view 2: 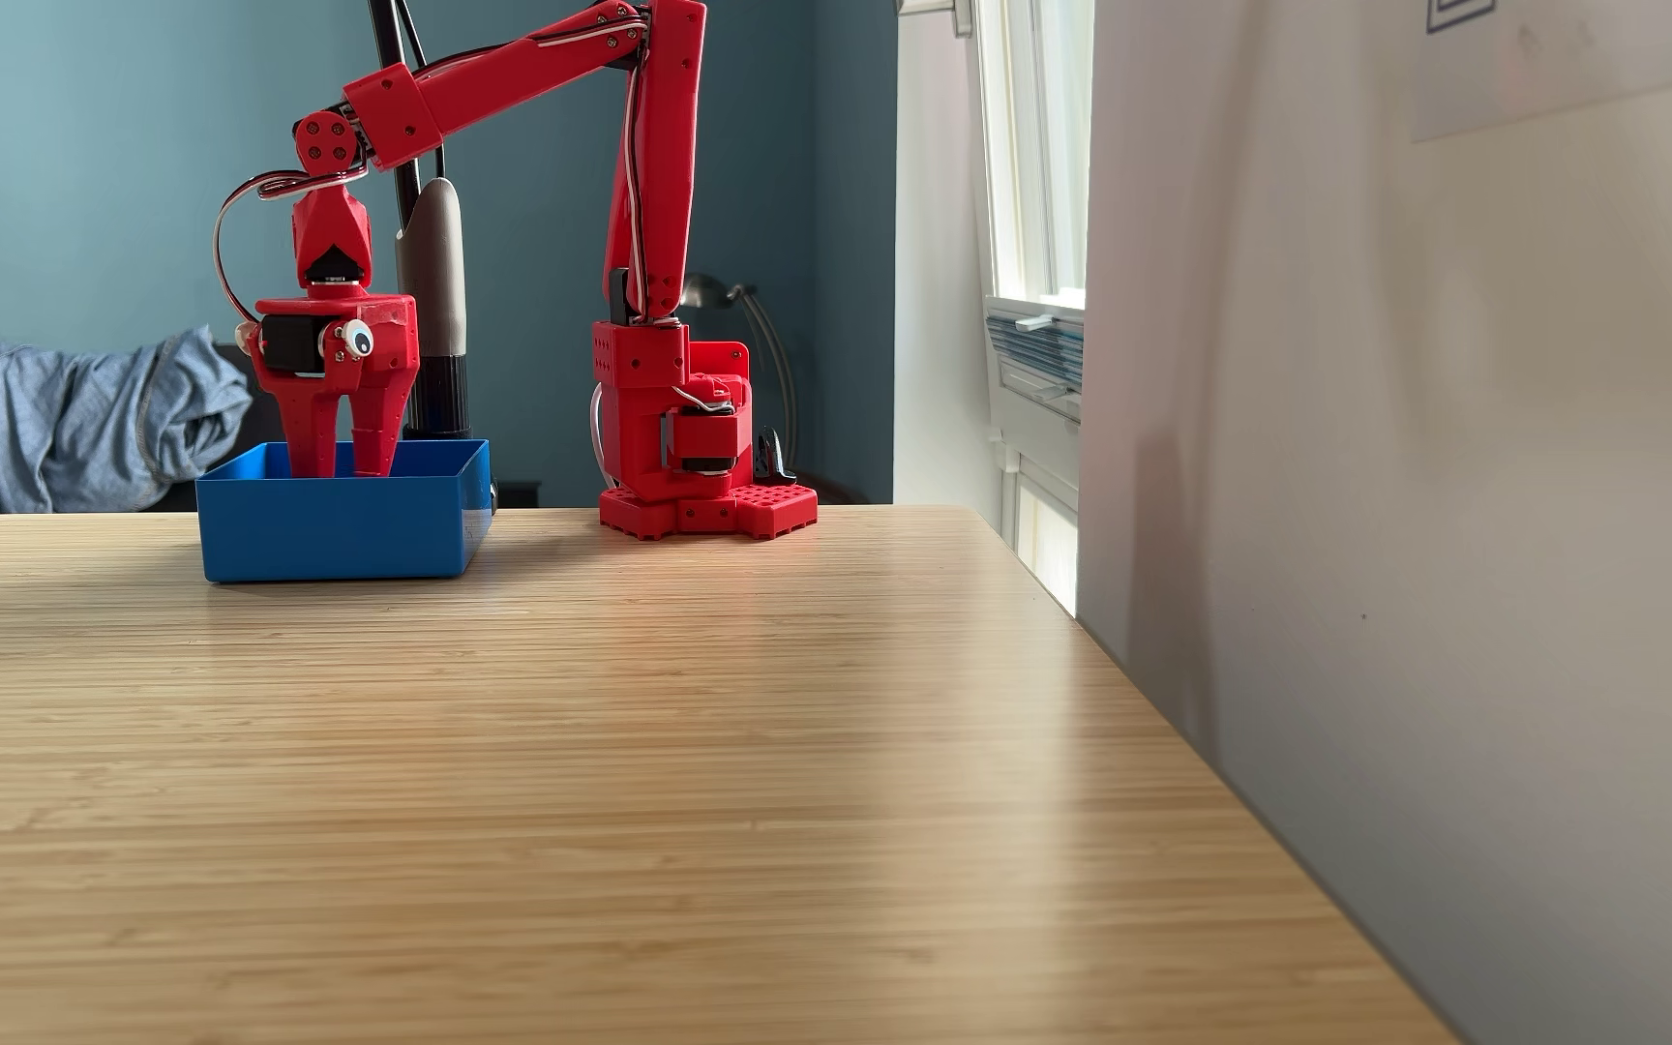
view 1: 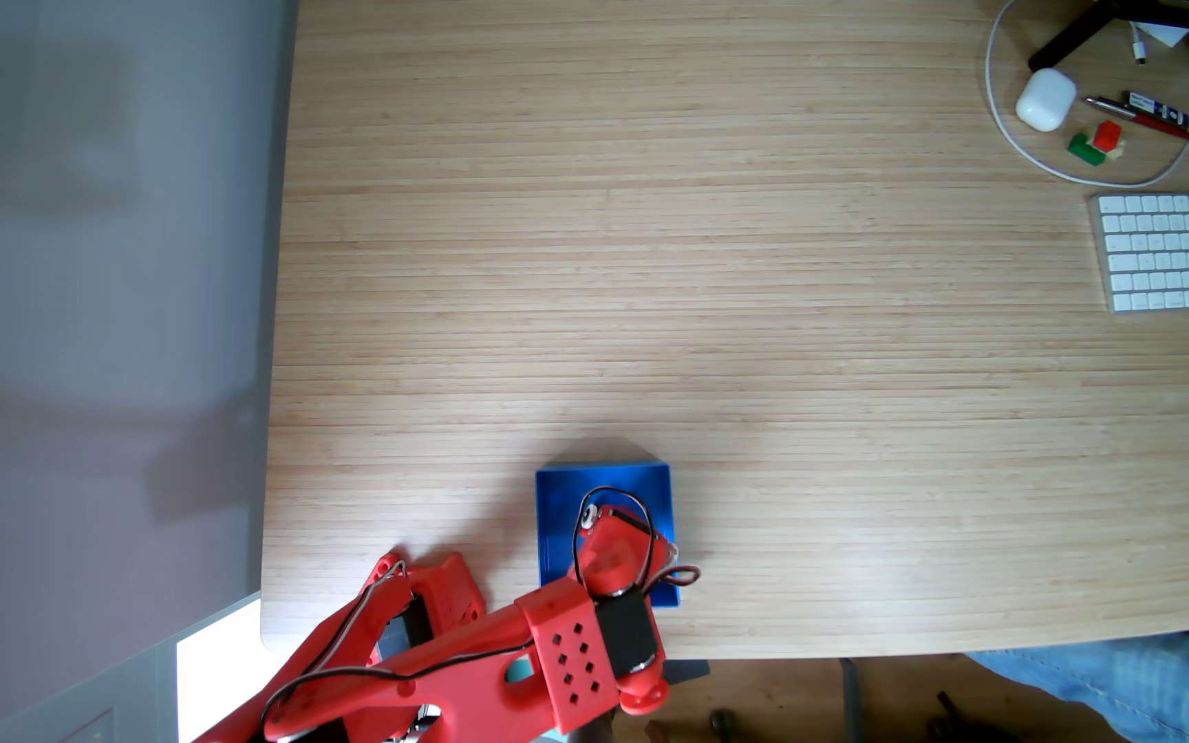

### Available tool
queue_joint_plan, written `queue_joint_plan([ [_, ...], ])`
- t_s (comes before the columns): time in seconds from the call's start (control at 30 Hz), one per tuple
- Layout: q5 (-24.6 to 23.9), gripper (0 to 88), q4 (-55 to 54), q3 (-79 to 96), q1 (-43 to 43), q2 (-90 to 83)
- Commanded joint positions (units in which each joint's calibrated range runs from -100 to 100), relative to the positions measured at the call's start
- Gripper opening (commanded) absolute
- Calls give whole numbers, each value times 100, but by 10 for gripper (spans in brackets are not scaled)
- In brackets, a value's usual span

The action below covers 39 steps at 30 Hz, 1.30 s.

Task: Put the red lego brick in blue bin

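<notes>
Release step: hand lowered inside blue bin at worktop's 6 o'clock edge, fingers slightly apart; red lego brick hidden behind bin wall, grip undeterminable. Next, presumably: opening, then straight lift.

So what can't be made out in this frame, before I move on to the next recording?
- Red lego brick: in a fixed view the wrist covers the middle of the blue bin; in the other, the bin's front wall hides its floor.
- End effector: its fingertips dip behind the bin's rim, so any grasp is unclear.
- Small print on the items beside the keyboard: too small.
</notes>
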Motion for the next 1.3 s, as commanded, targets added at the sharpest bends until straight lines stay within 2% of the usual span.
queue_joint_plan([
  [0.0, -15, 110, 799, -968, 10, -375],
  [0.2, -73, 78, 1904, -2066, -98, -375],
  [0.33, -327, 40, 2383, -2646, -329, -375],
  [0.4, -542, 1, 2391, -2728, -545, -375],
  [0.6, -1241, 1, 2399, -2565, -1425, -392],
  [0.9, -2320, 1, 2383, -2356, -3214, -392],
  [1.1, -2681, 1, 2383, -2365, -4130, -392],
  [1.27, -2799, 1, 2375, -2392, -4548, -392],
])
